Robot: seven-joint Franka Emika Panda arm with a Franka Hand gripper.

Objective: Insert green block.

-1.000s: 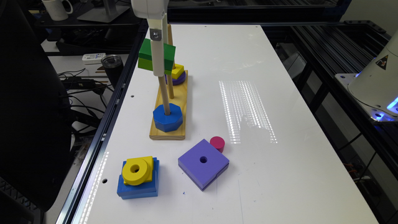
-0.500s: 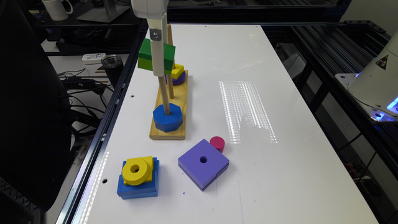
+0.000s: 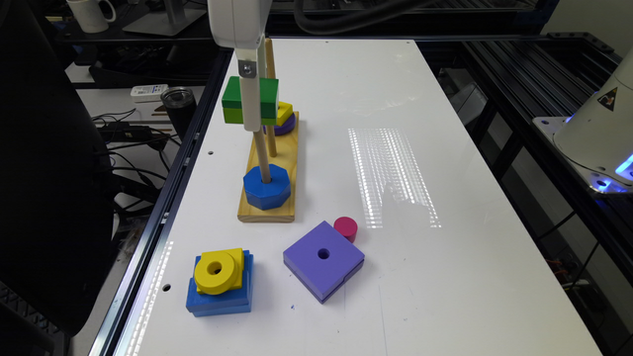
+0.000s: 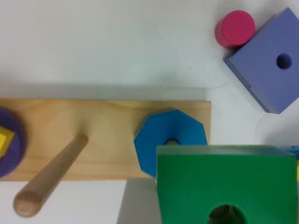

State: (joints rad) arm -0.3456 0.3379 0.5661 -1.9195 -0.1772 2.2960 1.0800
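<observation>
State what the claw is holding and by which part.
The claw holds the green block by its sides, up on the peg above the blue octagon.

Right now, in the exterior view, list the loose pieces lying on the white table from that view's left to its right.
Yellow ring on the blue square block → purple square block → pink cylinder.

My wrist housing is glossy white and rounded. Below it my gripper narrows to a flat, off-white finger, fixed by one silver screw on a grey bracket.
</observation>
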